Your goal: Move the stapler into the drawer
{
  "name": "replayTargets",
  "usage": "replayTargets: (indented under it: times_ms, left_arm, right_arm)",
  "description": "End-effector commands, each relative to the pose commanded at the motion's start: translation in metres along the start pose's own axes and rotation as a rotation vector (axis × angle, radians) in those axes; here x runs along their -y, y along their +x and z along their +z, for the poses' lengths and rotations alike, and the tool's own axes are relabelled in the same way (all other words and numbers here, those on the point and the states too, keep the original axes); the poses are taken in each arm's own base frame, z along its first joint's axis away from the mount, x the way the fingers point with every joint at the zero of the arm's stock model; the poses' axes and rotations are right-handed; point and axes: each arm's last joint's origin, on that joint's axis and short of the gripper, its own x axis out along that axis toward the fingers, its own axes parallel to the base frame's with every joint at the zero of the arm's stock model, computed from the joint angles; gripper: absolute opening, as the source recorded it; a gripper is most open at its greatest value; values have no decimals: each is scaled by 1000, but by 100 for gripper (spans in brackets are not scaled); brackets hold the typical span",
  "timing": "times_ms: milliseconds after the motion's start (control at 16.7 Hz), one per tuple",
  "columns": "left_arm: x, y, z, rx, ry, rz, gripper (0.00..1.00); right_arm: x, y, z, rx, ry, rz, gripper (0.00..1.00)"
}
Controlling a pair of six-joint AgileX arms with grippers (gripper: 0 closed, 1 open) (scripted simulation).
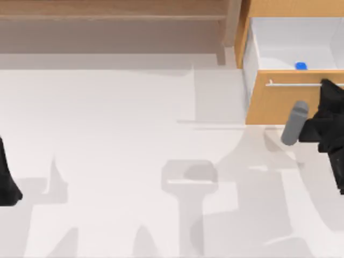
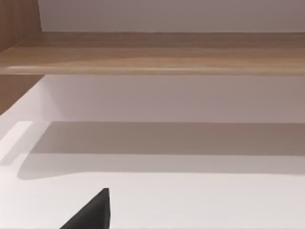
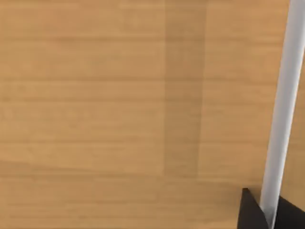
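The drawer (image 1: 285, 102) stands pulled out at the table's far right, its light orange front facing me and its white walls showing. The small blue stapler (image 1: 301, 66) lies inside it, just behind the front panel. My right gripper (image 1: 326, 84) is at the silver bar handle (image 1: 293, 84). In the right wrist view the handle (image 3: 282, 109) runs between the two black fingertips (image 3: 250, 214), which close on it from both sides. My left gripper (image 1: 8, 185) is parked at the table's left edge.
A long brown wooden shelf unit (image 1: 113, 16) runs along the back, left of the drawer; the left wrist view looks at the shelf (image 2: 152, 52) from slightly above. The white tabletop (image 1: 134, 134) spreads wide between the arms.
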Motion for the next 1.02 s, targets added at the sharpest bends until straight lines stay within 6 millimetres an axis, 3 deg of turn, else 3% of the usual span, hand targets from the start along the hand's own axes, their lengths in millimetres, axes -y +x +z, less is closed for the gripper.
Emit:
replayTargets:
  times_ms: [300,660,1020]
  left_arm:
    - [0,0,0,0,0,0,100]
    - [0,0,0,0,0,0,100]
    - [0,0,0,0,0,0,100]
  right_arm:
    - [1,32,-1,2,1,1,0]
    - [2,35,0,1,5,-1,0]
    - [1,76,2,7,5,-1,0]
